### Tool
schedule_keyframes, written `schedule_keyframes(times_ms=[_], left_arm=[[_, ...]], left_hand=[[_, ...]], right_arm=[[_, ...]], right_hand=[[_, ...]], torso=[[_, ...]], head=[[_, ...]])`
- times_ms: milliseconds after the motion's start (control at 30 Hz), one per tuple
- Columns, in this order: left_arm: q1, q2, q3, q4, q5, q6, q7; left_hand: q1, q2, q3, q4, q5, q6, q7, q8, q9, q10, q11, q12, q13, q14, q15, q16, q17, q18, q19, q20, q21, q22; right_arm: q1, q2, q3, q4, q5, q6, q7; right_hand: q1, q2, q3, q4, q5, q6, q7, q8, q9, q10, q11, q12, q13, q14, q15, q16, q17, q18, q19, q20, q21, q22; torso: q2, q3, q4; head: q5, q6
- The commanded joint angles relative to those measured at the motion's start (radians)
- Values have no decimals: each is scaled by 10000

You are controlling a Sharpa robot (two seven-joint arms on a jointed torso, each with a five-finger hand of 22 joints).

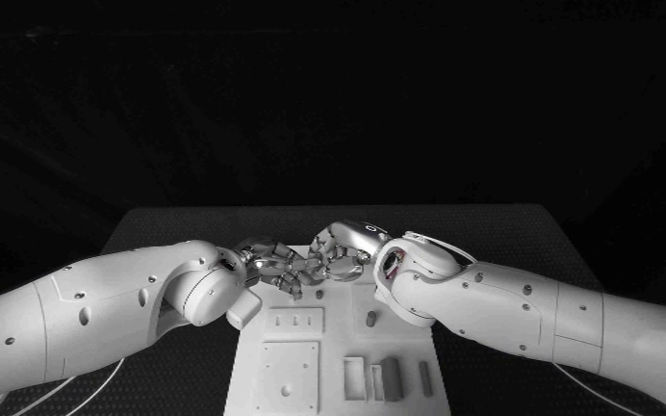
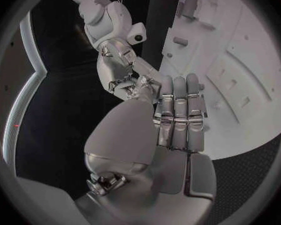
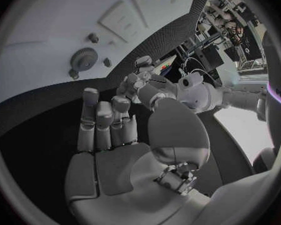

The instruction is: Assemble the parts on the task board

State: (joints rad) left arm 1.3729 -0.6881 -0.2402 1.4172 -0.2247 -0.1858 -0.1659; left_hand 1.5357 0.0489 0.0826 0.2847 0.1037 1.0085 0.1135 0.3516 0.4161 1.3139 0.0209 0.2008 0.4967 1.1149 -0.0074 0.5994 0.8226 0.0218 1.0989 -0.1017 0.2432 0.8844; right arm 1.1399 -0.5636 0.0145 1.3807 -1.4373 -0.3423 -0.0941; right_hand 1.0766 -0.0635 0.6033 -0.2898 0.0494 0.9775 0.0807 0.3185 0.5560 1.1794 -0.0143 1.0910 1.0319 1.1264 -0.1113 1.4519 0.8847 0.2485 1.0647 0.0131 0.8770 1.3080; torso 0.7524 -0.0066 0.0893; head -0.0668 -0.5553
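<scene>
Lying flat, white task board (image 1: 294, 377) carries small grey parts (image 1: 392, 378).

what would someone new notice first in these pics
First, the two silver hands, left hand and right hand, meeting fingertip to fingertip above the far end of the white task board. Whether anything sits between their fingers cannot be told. Next, a row of small grey parts standing at the board's near right.

We see two white, smooth-shelled arms with small dark screw holes and rounded wrist housings. Each ends in a silver metallic hand: left hand (image 1: 278, 264), right hand (image 1: 343, 247). Thin pale cables trail beneath both arms.
</scene>
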Motion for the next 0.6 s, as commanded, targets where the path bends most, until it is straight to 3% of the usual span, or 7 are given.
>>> schedule_keyframes(times_ms=[33, 300, 367, 500, 600], left_arm=[[13, 63, 25, 97, 281, 230, 156], [13, 73, 25, 99, 795, 222, 115], [13, 80, 25, 99, 1094, 186, 93], [13, 93, 25, 76, 1451, 112, 130], [11, 97, 25, 65, 1582, 82, 193]], left_hand=[[91, 35, 51, -6, 27, 145, -61, 52, 60, 89, 11, -50, 15, -2, -21, 60, -8, 82, 6, -54, -39, 10], [73, 41, 113, 5, 228, 216, -88, 72, 91, 155, -11, -61, 67, 16, -30, 119, 17, 64, -12, -55, -67, 39], [21, -31, 151, 6, 635, 285, -122, 91, 120, 226, -42, -59, 123, 45, -52, 189, 53, 56, 4, -74, -72, 77], [-158, -304, 301, -1, 1926, 460, -203, 136, 189, 391, -126, 16, 303, 82, -105, 401, 198, 20, 21, -123, -83, 186], [-315, -448, 433, -16, 2446, 536, -236, 145, 228, 429, -159, 72, 429, 70, -133, 536, 323, -12, 3, -151, -102, 260]], right_arm=[[-16, 64, -7, 46, -65, 194, 222], [-36, 110, -17, -15, -66, 192, 241], [-41, 115, -19, -15, -66, 191, 247], [-42, 121, -21, -14, -66, 192, 255], [-42, 127, -22, -11, -66, 193, 259]], right_hand=[[-103, 32, -1, 33, -3, 208, 157, 15, 3, 16, -9, 44, 14, 15, -67, 61, 14, 133, 43, -18, 33, 171], [-106, 30, 2, 31, -3, 205, 157, 10, 4, 13, -9, 43, 15, 11, -68, 60, 13, 133, 39, -18, 32, 170], [-106, 30, 2, 31, -3, 204, 157, 9, 4, 12, -9, 43, 15, 11, -68, 60, 13, 133, 38, -18, 32, 169], [-109, 28, 3, 31, -3, 201, 158, 5, 4, 10, -8, 42, 15, 8, -67, 59, 12, 133, 35, -18, 32, 169], [-110, 27, 4, 31, -3, 200, 159, 4, 4, 9, -8, 42, 16, 7, -67, 59, 12, 133, 34, -18, 31, 169]], torso=[[-5, -5, 0], [-3, -6, 4], [-6, -3, 6], [-3, 2, 10], [-4, 0, 7]], head=[[7, -7], [2, 1], [9, 1], [25, 0], [23, 3]])
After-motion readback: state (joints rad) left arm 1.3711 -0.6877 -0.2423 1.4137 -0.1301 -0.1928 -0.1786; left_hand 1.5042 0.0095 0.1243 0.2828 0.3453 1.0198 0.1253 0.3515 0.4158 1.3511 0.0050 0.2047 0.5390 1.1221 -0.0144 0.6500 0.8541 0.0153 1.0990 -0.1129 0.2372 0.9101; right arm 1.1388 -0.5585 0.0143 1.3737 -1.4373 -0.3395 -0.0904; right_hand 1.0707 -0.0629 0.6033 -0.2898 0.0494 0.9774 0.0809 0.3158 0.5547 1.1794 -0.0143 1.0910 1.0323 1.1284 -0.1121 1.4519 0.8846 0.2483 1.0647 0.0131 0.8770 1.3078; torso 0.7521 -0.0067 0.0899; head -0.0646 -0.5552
